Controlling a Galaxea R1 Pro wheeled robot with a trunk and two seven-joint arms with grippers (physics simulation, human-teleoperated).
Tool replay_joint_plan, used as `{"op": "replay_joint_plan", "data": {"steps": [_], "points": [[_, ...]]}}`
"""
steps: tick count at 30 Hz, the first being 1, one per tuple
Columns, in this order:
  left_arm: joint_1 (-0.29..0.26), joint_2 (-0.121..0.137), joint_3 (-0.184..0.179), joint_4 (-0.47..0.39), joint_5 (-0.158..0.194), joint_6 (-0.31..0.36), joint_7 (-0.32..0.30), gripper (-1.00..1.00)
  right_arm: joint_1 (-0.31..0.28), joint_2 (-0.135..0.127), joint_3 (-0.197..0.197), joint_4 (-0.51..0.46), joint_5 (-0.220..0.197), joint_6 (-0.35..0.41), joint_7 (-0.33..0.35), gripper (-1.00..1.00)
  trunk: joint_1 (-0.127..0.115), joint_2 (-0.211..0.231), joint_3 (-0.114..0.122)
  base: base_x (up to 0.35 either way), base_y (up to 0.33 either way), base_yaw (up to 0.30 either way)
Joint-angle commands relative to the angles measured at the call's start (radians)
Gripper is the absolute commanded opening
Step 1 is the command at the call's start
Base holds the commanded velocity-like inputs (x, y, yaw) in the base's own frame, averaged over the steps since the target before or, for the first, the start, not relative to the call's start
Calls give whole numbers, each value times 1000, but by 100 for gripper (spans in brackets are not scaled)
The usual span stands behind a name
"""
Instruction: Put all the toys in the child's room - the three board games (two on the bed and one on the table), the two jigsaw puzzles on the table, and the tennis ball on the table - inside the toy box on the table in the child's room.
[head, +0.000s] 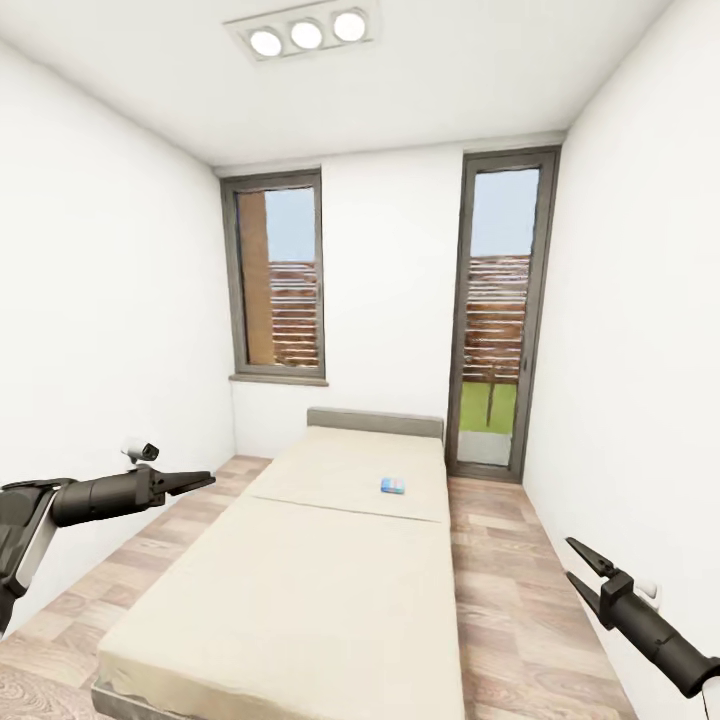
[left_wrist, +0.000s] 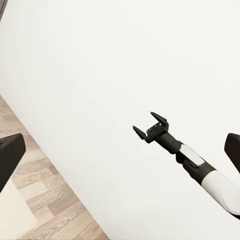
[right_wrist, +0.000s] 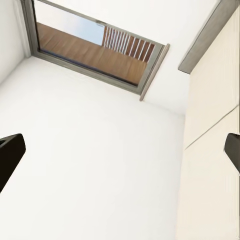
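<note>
A small blue board game (head: 392, 486) is lying flat on the cream bed's (head: 300, 590) far section, near the grey headboard.

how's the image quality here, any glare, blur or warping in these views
Head view: evenly lit and sharp, with wide-angle stretch bending walls outward and a bright three-bulb ceiling light; the small blue board game on the bed stays legible. Left wrist view: the white wall is nearly washed out, yet the right gripper looks crisp. Right wrist view: tilted, window sharp.

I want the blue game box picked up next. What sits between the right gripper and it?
Nothing visible: open wooden floor, then bare cream mattress, lies between the right gripper and the blue game box on the bed.
</note>
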Motion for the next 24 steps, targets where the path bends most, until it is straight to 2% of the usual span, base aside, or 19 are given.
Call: {"op": "replay_joint_plan", "data": {"steps": [1,6,11,24], "points": [[0,0,0,0,0,11,-3,100,-1,0,-2,1,0,4,3,100,1,-1,-1,154,-292,0],[0,0,0,0,-1,11,-3,100,-1,0,-2,0,-1,5,3,100,1,-1,-2,193,-239,0],[0,0,0,0,1,10,-5,100,-1,0,-2,0,-1,5,3,100,1,-1,-2,89,-63,-60],[0,0,1,0,1,9,-6,100,-1,0,-2,1,-1,5,4,100,1,-1,-7,7,-5,-243]]}}
